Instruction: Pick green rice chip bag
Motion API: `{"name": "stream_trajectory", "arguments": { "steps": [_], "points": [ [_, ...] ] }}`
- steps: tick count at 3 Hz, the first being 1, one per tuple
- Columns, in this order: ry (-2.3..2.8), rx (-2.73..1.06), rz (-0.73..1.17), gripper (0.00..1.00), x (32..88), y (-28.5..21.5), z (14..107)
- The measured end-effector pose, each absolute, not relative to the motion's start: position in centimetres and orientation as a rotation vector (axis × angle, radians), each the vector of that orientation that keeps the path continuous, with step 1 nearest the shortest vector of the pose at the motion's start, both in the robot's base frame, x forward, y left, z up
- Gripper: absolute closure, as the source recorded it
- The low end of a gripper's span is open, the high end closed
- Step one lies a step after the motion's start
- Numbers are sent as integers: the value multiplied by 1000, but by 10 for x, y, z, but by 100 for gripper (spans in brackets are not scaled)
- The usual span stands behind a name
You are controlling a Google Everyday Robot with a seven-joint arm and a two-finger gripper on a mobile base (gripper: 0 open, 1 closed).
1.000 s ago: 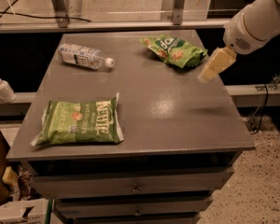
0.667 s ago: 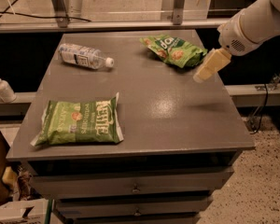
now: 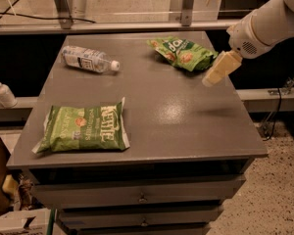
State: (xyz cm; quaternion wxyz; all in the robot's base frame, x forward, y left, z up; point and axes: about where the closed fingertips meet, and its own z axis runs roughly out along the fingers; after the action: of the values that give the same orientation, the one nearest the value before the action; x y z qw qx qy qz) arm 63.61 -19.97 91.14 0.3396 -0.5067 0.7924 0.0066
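Note:
The green rice chip bag (image 3: 183, 53) lies at the far right of the grey table top (image 3: 176, 116); it is small and bright green, with tan chip pictures and white logo letters. My gripper (image 3: 214, 74) hangs from the white arm at the upper right, pointing down and to the left. It is just right of the bag's near end, above the table's right edge, and holds nothing that I can see.
A larger flat green bag with white KETTLE lettering (image 3: 83, 129) lies at the front left. A clear water bottle (image 3: 88, 58) lies on its side at the far left. A soap dispenser (image 3: 2, 92) stands on a ledge to the left. Drawers (image 3: 142, 198) sit under the top.
My gripper has shifted slightly left and down, closer to the green rice chip bag. The bags and the bottle have not moved.

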Motion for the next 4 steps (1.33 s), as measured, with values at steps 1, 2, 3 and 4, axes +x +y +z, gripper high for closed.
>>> {"name": "stream_trajectory", "arguments": {
  "steps": [1,2,3,4],
  "points": [
    [2049,-1266,73,0,649,-193,903],
    [2030,-1199,110,0,672,-184,899],
    [2032,-1133,115,0,696,-183,890],
    [2025,-1068,117,0,717,-185,880]
  ]
}}
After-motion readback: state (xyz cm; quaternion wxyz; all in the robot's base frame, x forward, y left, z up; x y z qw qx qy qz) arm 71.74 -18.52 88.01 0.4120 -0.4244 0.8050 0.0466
